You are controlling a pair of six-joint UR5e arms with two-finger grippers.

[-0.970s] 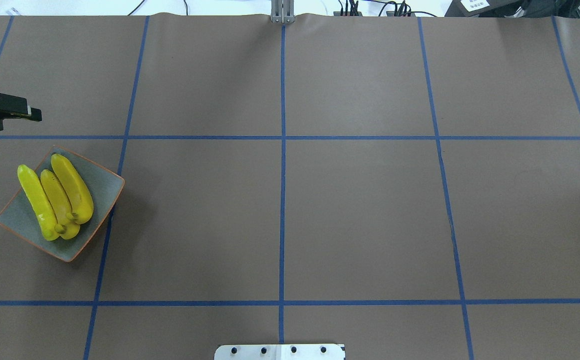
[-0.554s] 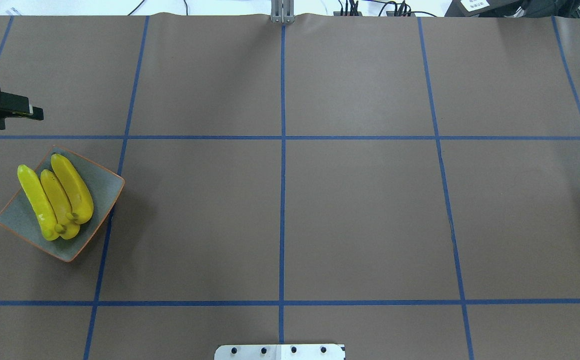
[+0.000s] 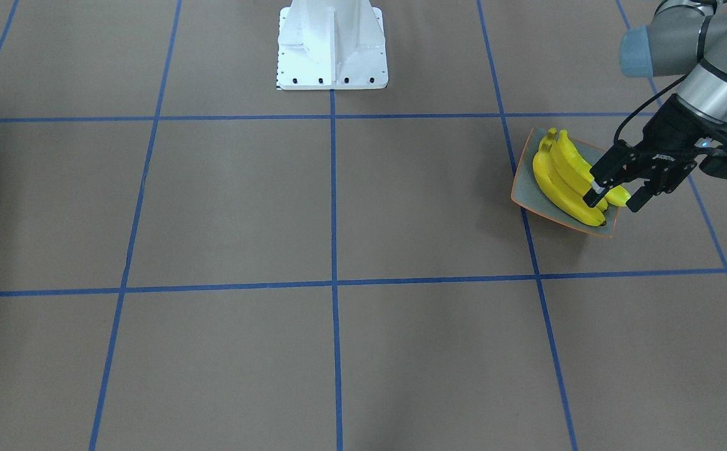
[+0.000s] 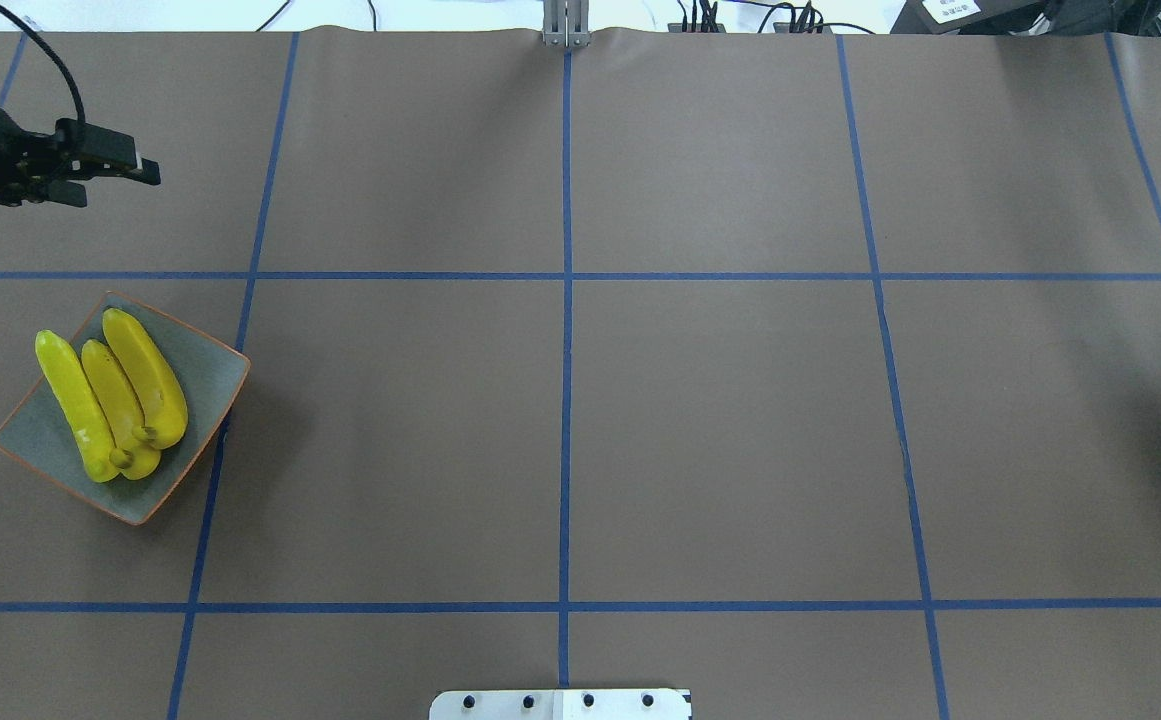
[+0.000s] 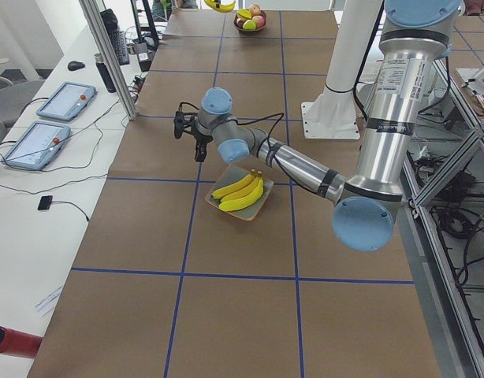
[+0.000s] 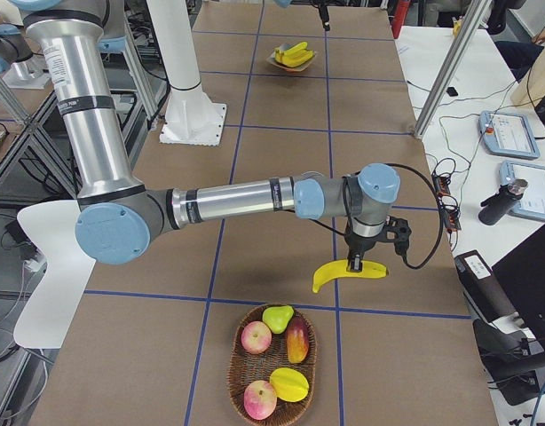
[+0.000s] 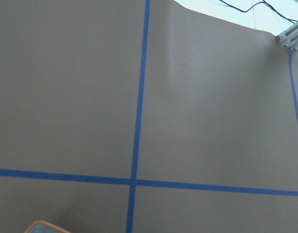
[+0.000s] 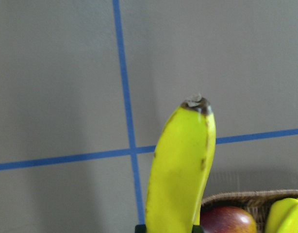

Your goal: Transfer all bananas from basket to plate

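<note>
Three yellow bananas (image 4: 120, 395) lie side by side on the grey-blue, orange-rimmed plate (image 4: 210, 385) at the table's left; they also show in the front view (image 3: 560, 175) on the plate (image 3: 523, 188). My left gripper (image 4: 115, 185) is open and empty, raised beyond the plate's far side; the front view (image 3: 612, 204) shows its jaws spread. My right gripper (image 6: 353, 264) is shut on a fourth banana (image 6: 343, 272), held high over the table just beyond the wicker basket (image 6: 237, 355). The right wrist view shows this banana (image 8: 180, 170) close up.
The basket holds apples (image 6: 256, 337), a pear (image 6: 277, 317) and another yellow fruit (image 6: 288, 383). The robot's white base (image 3: 332, 44) stands at the table's near-middle edge. Blue tape lines grid the brown table. A plate corner (image 7: 42, 225) shows in the left wrist view.
My left gripper has moved farther from the plate, up and to the right in the overhead view. The three bananas on the plate have not moved.
</note>
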